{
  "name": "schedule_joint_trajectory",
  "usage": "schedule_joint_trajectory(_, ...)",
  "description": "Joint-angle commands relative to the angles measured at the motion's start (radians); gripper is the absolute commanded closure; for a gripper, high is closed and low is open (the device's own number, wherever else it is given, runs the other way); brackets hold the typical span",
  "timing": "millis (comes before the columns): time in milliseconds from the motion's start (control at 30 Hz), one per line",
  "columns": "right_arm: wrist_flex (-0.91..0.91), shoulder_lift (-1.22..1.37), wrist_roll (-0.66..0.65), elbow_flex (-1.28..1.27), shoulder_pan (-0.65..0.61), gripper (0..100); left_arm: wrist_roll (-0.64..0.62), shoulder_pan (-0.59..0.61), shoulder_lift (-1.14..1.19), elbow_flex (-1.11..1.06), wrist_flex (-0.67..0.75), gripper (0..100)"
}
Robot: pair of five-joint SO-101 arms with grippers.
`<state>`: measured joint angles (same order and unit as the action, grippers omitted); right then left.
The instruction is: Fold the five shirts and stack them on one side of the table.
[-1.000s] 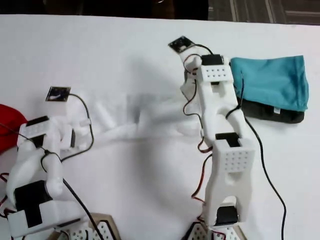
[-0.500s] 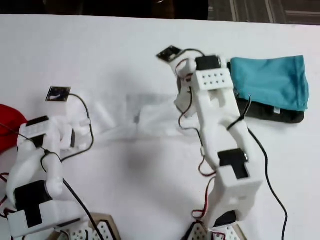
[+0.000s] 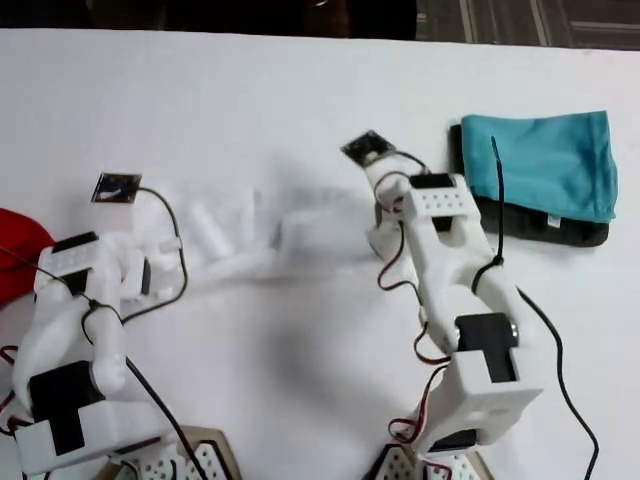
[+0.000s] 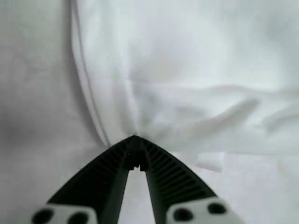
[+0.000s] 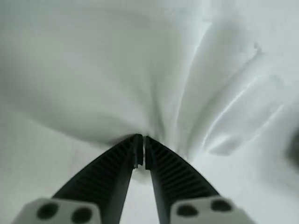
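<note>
So, the white shirt is lying stretched across the middle of the tabletop, bunched into a long rumpled band between the two arms. The left arm has its jaws pinched tight on one end of the fabric, and its wrist view shows the cloth puckering right at the tips. Same deal with the right arm: jaws clamped on the other end, with folds fanning out from the pinch. Over on the right side of the tabletop there's a folded teal shirt stacked on a folded dark shirt. A red shirt pokes in at the left edge, just beside the left arm.
</note>
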<state>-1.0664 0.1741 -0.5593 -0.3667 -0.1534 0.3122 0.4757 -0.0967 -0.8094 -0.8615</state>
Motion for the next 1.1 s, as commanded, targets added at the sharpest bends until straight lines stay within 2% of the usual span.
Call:
schedule_joint_trajectory(0, 0.010, -0.062, -0.012, -0.052, 0.033, 97.9, -0.006, 0.008, 0.000, -0.001, 0.032, 97)
schedule_joint_trajectory(133, 0.010, -0.064, -0.077, -0.087, 0.038, 97.9, -0.006, 0.006, 0.000, -0.001, 0.032, 97)
schedule_joint_trajectory(367, -0.056, -0.216, -0.074, -0.006, 0.031, 97.9, -0.006, 0.008, -0.009, 0.015, 0.011, 97)
schedule_joint_trajectory(467, -0.142, -0.369, -0.054, 0.023, 0.030, 97.9, -0.020, 0.002, -0.009, 0.094, -0.097, 97)
schedule_joint_trajectory(533, -0.173, -0.472, -0.011, 0.018, 0.031, 97.9, -0.081, 0.002, -0.009, 0.182, -0.198, 97)
schedule_joint_trajectory(667, -0.194, -0.618, 0.029, -0.078, 0.038, 97.8, -0.137, 0.002, -0.008, 0.349, -0.356, 97)
schedule_joint_trajectory(833, -0.188, -0.731, 0.029, -0.292, 0.039, 97.4, -0.138, 0.009, 0.000, 0.513, -0.434, 97)
schedule_joint_trajectory(900, -0.188, -0.773, 0.029, -0.362, 0.048, 97.4, -0.140, 0.023, 0.005, 0.542, -0.419, 93)
schedule_joint_trajectory(1067, -0.191, -0.891, 0.017, -0.485, 0.173, 97.4, -0.140, 0.046, 0.137, 0.593, -0.338, 73)
